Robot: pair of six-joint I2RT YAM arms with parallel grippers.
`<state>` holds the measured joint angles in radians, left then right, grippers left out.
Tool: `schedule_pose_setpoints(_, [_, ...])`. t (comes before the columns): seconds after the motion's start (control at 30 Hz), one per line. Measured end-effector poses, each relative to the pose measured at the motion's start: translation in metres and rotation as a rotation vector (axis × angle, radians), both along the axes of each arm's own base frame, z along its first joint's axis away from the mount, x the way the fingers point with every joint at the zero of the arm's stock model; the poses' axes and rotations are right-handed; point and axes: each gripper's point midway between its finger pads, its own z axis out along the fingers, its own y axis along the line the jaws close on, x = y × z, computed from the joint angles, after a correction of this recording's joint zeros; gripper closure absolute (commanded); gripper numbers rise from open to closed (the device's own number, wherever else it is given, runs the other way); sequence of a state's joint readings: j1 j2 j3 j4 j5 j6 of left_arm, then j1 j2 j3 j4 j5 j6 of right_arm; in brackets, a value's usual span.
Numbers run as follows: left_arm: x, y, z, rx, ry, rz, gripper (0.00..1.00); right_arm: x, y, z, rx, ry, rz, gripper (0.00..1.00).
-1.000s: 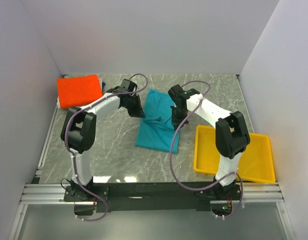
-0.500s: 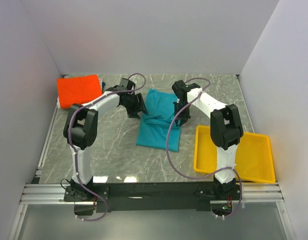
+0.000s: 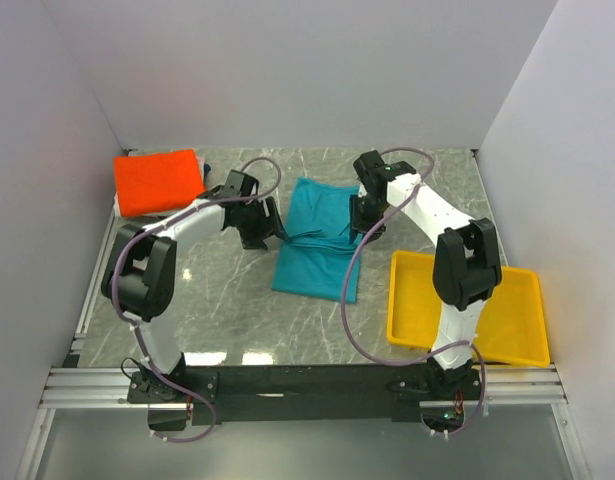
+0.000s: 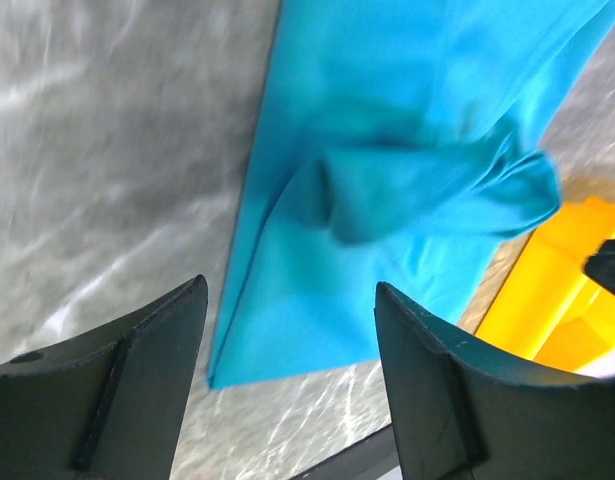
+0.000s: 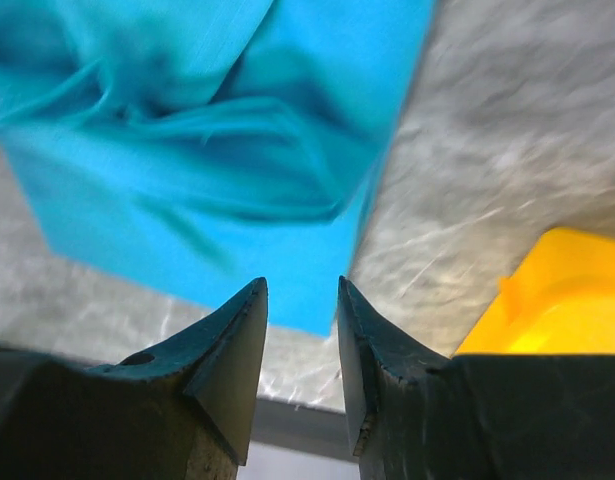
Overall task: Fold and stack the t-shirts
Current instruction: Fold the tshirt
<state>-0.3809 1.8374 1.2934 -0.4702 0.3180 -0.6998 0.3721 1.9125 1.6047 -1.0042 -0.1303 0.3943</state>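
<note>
The teal-blue t-shirt [image 3: 309, 262] lies in the middle of the marble table [image 3: 217, 300], rumpled across its middle where the cloth bunches into folds. The left gripper [image 4: 287, 370] hangs over the shirt's left edge with its jaws spread wide and nothing between them. The right gripper [image 5: 299, 350] hangs at the shirt's right edge, its jaws only a narrow gap apart, also empty. The orange-red t-shirt [image 3: 159, 182] sits folded in the far left corner. A yellow tray [image 3: 517, 335] rests at the near right.

Open tabletop [image 3: 227, 290] lane left of teal shirt [image 3: 312, 265]; yellow tray [image 3: 517, 320] obstructs near-right; orange shirt [image 3: 157, 182] occupies far-left corner.
</note>
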Motion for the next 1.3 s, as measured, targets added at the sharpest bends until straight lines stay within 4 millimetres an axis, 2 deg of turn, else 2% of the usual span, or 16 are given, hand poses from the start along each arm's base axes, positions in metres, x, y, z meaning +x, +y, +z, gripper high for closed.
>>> schedule_pose_setpoints(0.17, [-0.029, 0.005, -0.015, 0.009, 0.026, -0.017, 0.29, -0.015, 0.025, 0.006, 0.068, 0.009, 0.061, 0.60])
schedule_pose_setpoints(0.33, [-0.057, -0.010, -0.029, 0.041, 0.060, -0.088, 0.29, -0.027, 0.050, 0.002, 0.113, 0.037, 0.123, 0.61])
schedule_pose_setpoints(0.47, [-0.067, -0.020, -0.033, 0.074, 0.052, -0.120, 0.30, -0.034, 0.062, -0.019, 0.112, 0.099, 0.150, 0.61])
schedule_pose_setpoints(0.63, [-0.071, -0.010, -0.041, 0.139, 0.069, -0.098, 0.34, -0.039, 0.066, -0.046, 0.089, 0.167, 0.159, 0.61])
schedule_pose_setpoints(0.8, [-0.075, -0.003, -0.048, 0.187, 0.084, -0.091, 0.41, -0.039, 0.068, -0.053, 0.091, 0.178, 0.160, 0.61])
schedule_pose_setpoints(1.0, [-0.081, -0.002, -0.053, 0.208, 0.094, -0.107, 0.46, -0.014, 0.077, -0.051, 0.091, 0.119, 0.141, 0.62])
schedule_pose_setpoints(1.17, [-0.083, -0.003, -0.055, 0.213, 0.083, -0.121, 0.46, 0.024, 0.081, -0.057, 0.048, 0.049, 0.097, 0.62])
schedule_pose_setpoints(1.3, [-0.088, -0.003, -0.054, 0.196, 0.062, -0.127, 0.44, 0.061, 0.080, -0.058, 0.029, -0.009, 0.046, 0.62])
